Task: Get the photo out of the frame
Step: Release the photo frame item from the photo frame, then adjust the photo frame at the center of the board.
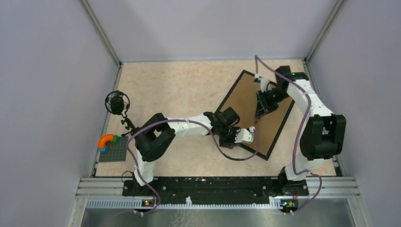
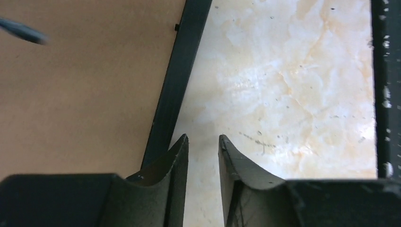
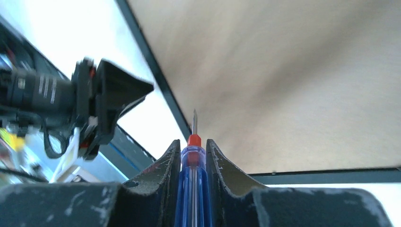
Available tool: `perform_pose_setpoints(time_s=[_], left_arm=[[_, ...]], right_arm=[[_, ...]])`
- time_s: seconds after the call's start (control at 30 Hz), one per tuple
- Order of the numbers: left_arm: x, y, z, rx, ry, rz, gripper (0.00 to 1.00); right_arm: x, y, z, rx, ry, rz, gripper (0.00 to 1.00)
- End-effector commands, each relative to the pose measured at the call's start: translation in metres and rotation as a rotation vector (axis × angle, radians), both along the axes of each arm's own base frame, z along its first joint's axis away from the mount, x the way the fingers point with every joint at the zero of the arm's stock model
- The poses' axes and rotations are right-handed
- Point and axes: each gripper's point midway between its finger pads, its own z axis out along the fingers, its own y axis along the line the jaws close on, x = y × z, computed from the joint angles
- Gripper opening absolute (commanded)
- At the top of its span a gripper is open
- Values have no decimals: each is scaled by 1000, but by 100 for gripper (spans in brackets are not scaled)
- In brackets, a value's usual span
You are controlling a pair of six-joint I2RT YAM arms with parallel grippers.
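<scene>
Here we are with the frame (image 1: pixel 239 101) lying face down and askew on the table (image 2: pixel 283 94), toward the right and far side, brown back (image 2: pixel 71 94) up. The photo itself is nowhere to be seen, presumably shut in under that board. The right gripper (image 3: pixel 193 142) is clamped on a screwdriver (image 3: pixel 193 161), its tip hovering over the board near the black rim. The left gripper (image 2: pixel 203 139) sits low at the frame's near-left edge, jaws a narrow gap apart with nothing between them, one finger over the rim and the other over bare table. Now the dangers: with nothing pinning it, the frame could skate across the table the instant the tip pushes. A tip that skids off could gouge the board or stab through to the print. And the two grippers are near each other, so a careless swing could knock them together. The count: one frame, one screwdriver, two grippers, no photo in view, plus one microphone (image 1: pixel 117 101) and one grey block plate (image 1: pixel 112 151) off to the left.
</scene>
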Motion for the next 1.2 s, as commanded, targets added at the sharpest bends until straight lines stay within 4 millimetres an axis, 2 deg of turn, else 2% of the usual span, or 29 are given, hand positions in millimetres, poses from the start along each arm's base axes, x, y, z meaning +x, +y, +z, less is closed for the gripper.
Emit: perform_pose_setpoints(time_s=[0.0, 0.1, 0.2, 0.27, 0.37, 0.43, 0.53, 0.6, 0.93, 1.0, 1.07, 1.1, 1.17], left_arm=[[11, -8, 79, -121, -4, 84, 39], [59, -9, 114, -191, 12, 272, 58], [122, 2, 126, -228, 112, 436, 68], [168, 9, 122, -241, 157, 574, 67], [217, 17, 111, -222, 155, 667, 61], [243, 21, 99, -218, 119, 737, 57], [260, 25, 81, -210, 100, 773, 54], [264, 25, 70, -204, 106, 781, 53], [252, 20, 15, -159, 290, 860, 54], [259, 25, -1, -119, 281, 920, 45], [263, 38, -15, -48, 254, 985, 28], [262, 46, -19, -13, 238, 1012, 20], [252, 62, -25, 51, 230, 1043, 12]], right_arm=[[50, -24, 41, 169, -41, -342, 0], [60, -54, 43, 190, -69, -483, 0], [54, -76, 36, 147, -78, -556, 0], [51, -87, 31, 113, -88, -590, 0], [50, -98, 23, 59, -115, -622, 0], [50, -105, 18, 24, -127, -646, 0], [50, -115, 8, -22, -127, -674, 0], [52, -124, 2, -57, -124, -698, 0], [57, -157, -15, -195, -113, -752, 0], [58, -162, -19, -226, -110, -755, 0], [60, -169, -24, -256, -110, -753, 0], [61, -173, -28, -279, -108, -756, 0], [65, -179, -35, -305, -103, -757, 0]])
